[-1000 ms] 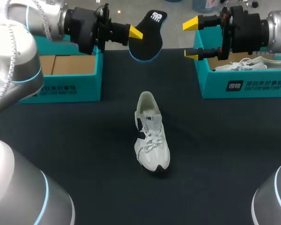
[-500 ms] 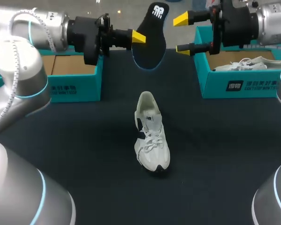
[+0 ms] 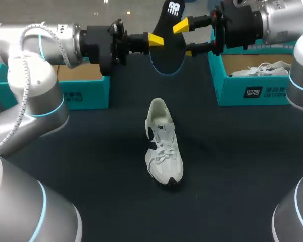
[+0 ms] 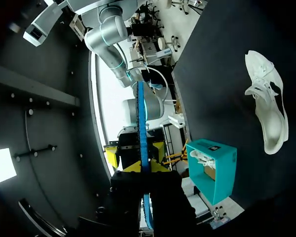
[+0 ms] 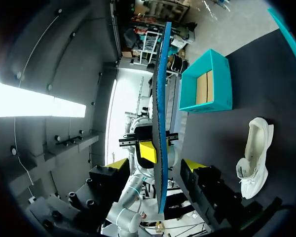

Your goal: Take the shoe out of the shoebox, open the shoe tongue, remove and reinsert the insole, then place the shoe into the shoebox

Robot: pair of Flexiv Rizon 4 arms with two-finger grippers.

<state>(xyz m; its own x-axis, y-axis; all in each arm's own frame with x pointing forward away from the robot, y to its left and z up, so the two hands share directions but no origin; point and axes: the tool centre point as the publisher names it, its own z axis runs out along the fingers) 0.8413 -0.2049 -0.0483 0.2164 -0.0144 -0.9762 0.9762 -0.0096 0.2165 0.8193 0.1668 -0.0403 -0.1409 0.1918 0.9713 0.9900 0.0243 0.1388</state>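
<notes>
A black insole [image 3: 167, 56] with a blue rim is held upright in the air at the far middle of the table. My left gripper [image 3: 156, 39] is shut on its edge; in the left wrist view its tips [image 4: 144, 168] pinch the insole [image 4: 140, 123], seen edge-on. My right gripper [image 3: 186, 38] comes from the other side, open, one finger on each face of the insole. In the right wrist view the insole [image 5: 160, 98] stands between its fingers [image 5: 155, 165] with gaps on both sides. The white shoe [image 3: 163, 143] lies on the table below, toe towards the front.
A teal shoebox [image 3: 83, 85] with a bare cardboard floor stands at the far left. A second teal shoebox [image 3: 262, 91] at the far right holds another white shoe [image 3: 265, 68]. The dark table [image 3: 91, 161] lies around the shoe.
My left arm has carried the insole to the right. The right gripper has moved left until its fingers straddle the insole, and they have drawn closer together.
</notes>
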